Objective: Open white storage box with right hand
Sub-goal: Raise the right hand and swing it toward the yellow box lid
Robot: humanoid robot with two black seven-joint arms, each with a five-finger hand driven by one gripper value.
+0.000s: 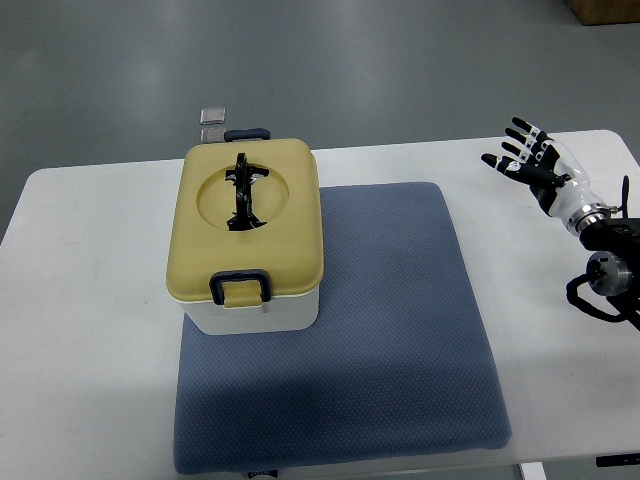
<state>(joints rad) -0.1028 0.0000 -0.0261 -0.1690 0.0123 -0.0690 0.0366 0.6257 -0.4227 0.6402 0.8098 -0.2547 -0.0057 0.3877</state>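
- Top view is showing the white storage box (255, 312) sitting on the left part of a blue mat (390, 330), which is lying on a white table (80, 300).
- A pale yellow lid (290, 225) is covering the box, with a round recess on top where a dark folding handle (243, 192) is lying.
- A dark latch (238, 286) is sitting at the lid's near edge, down over a small yellow tab, and another dark clip (247, 133) is peeking out at the far edge, so the box is looking closed.
- Right hand (528, 157) is hovering above the table's far right corner, well apart from the box, fingers spread and holding nothing.
- Left arm is not appearing anywhere.
- Judging by its look, the box is rigid moulded plastic, probably light and smooth, so it may be sliding on the mat if pushed sideways.
- Best place to take hold is seeming to be the near latch, lifting it up and outward; the lid itself is likely stiff and coming free only once both clips are released.
- Reaching it is calling for a long move leftward across the mat.
- Small grey metal piece (212, 121) is lying just behind the box.
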